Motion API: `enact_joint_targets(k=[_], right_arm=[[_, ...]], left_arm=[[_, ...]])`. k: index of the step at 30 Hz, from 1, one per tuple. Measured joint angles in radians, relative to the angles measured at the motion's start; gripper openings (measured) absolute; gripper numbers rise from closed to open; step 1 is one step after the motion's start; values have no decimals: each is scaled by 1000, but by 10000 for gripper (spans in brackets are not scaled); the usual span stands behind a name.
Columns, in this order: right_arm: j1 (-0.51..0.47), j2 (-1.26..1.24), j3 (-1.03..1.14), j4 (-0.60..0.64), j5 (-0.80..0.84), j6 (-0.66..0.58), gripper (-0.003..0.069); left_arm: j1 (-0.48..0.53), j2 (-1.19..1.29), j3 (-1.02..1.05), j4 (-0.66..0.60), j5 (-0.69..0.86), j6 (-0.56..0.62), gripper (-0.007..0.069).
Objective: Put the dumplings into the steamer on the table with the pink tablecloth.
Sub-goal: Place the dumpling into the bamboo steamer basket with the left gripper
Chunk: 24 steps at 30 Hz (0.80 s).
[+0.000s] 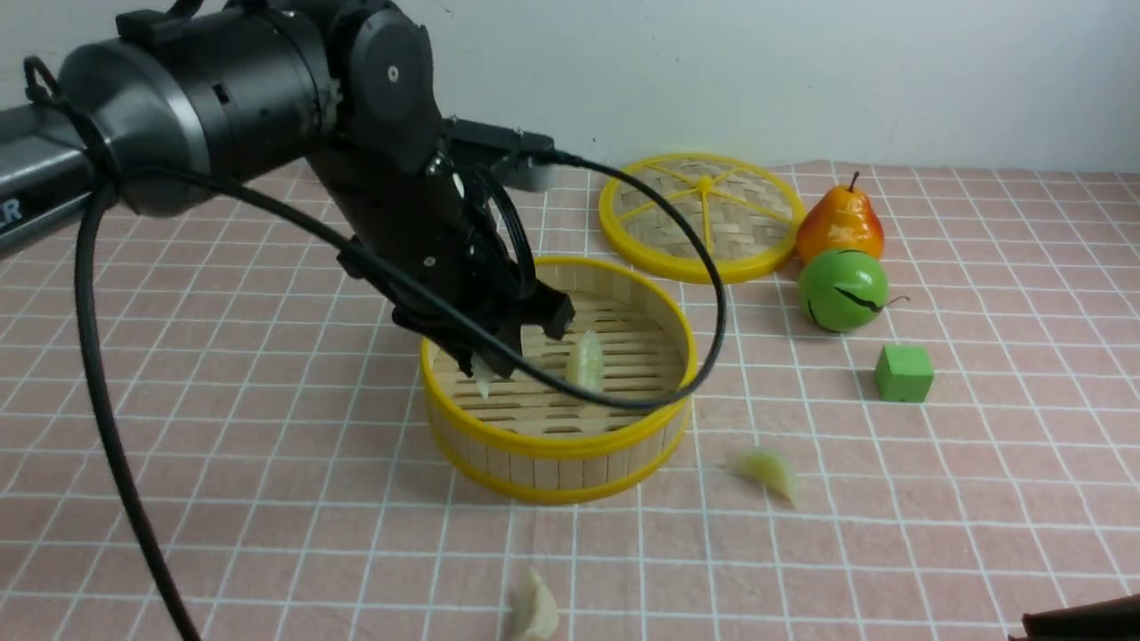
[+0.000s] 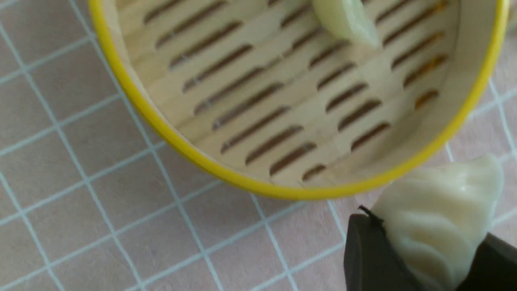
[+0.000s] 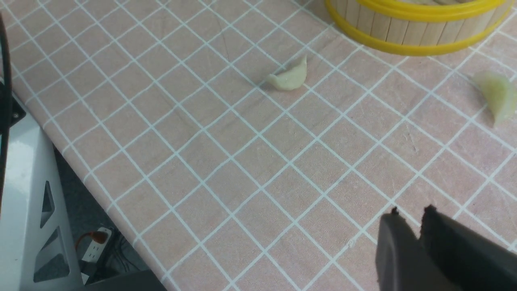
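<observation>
The left arm (image 1: 223, 98) reaches in from the left of the steamer (image 1: 552, 441) and bends down over it; its wrist tips down; the left gripper (image 1: 521, 343) hangs well above the steamer's floor, near the left wall; its dark fingers (image 2: 369, 258) pinch a dumpling (image 2: 436, 210). The right gripper (image 3: 420, 230) is held high, well away from the steamer on the near right side; its fingers are slightly apart, holding nothing.

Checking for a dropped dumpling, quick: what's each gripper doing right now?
Left gripper: closed on a dumpling.
Right gripper: slightly open, holding nothing.
</observation>
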Motion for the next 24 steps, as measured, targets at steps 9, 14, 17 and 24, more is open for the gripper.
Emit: enact_joint_targets(k=[9, 14, 17, 24], right_arm=[[0, 0, 0, 8, 12, 0, 95], [0, 0, 0, 9, 72, 0, 97], [0, 0, 0, 11, 104, 0, 100], [0, 0, 0, 11, 95, 0, 104]], left_arm=[[18, 222, -123, 37, -146, -137, 188], [18, 318, -175, 101, -161, -212, 192], [18, 354, -189, 147, -158, -270, 269], [18, 340, -193, 167, -121, -294, 448]])
